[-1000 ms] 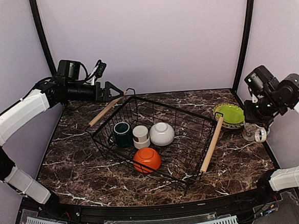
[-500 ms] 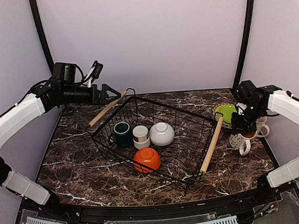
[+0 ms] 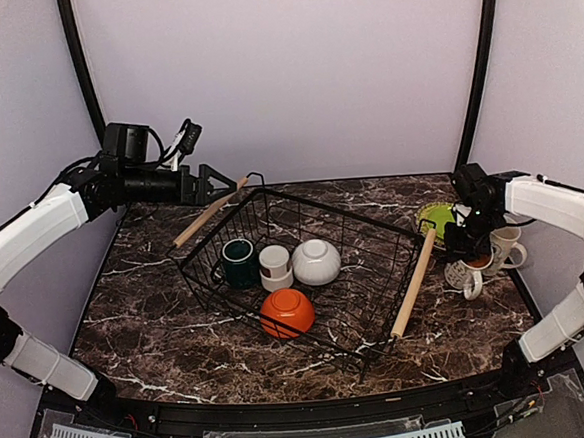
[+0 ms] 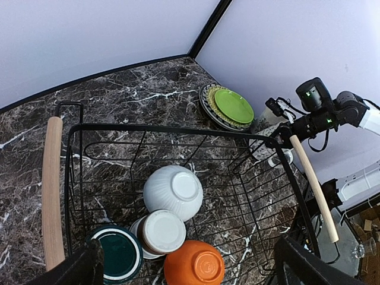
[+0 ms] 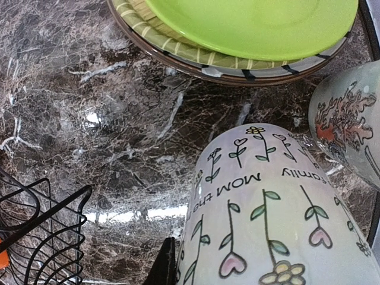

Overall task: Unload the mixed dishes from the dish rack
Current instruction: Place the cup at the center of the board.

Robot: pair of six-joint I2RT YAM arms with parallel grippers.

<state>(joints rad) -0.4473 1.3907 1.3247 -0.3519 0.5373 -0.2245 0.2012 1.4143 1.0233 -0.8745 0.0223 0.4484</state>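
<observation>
The dish rack [image 3: 342, 211] sits mid-table and holds four pieces. A dark green cup [image 3: 239, 263] and a small white cup [image 3: 275, 266] stand side by side. A white bowl [image 3: 317, 261] lies upside down next to them, and an orange bowl [image 3: 287, 313] lies upside down nearer my bases. Outside the rack, at the far right, a lime-green plate [image 5: 255, 24] tops the striped plates [image 5: 178, 50].

My right gripper [image 3: 469, 255] reaches down just right of the rack, pinched on the wall of a flowered mug [image 5: 267, 219]. That mug is low at the table, close beside a second patterned mug [image 5: 347, 127]. My left gripper [image 4: 190, 267] hovers over the rack's far-left corner, spread wide and holding nothing.
</observation>
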